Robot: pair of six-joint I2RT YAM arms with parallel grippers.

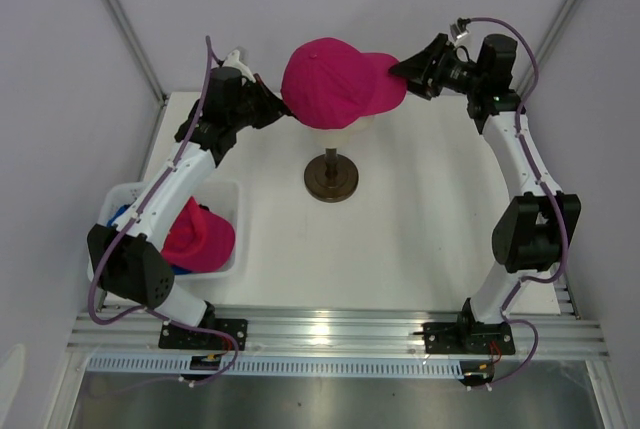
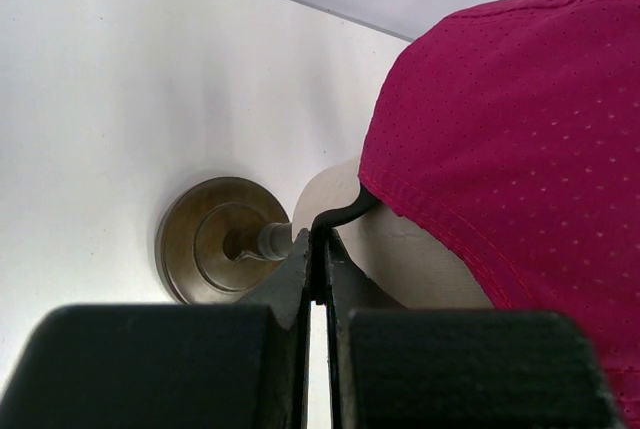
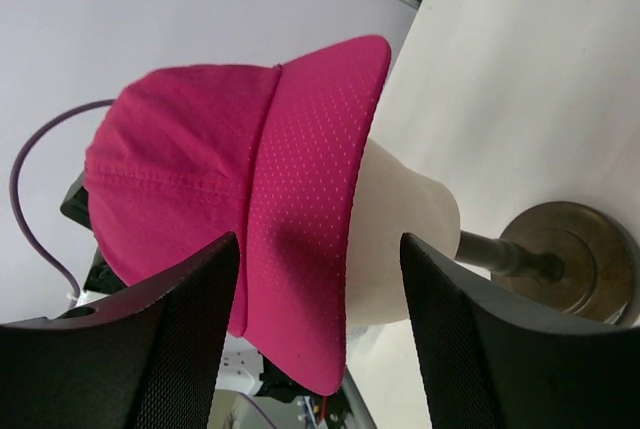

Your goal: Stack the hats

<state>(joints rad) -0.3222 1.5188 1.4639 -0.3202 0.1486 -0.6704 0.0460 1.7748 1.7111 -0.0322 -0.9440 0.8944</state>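
Note:
A magenta-pink cap sits on the cream mannequin head, brim pointing right. My left gripper is at the cap's back edge; in the left wrist view its jaws are shut on the thin black strap coming from under the cap. My right gripper is open at the brim tip; in the right wrist view the brim lies between the two spread fingers, untouched. Another pink cap and a blue cap lie in the basket.
The mannequin head stands on a rod with a round brown base at the table's middle. A white mesh basket sits at the near left by the left arm. Grey walls enclose the table.

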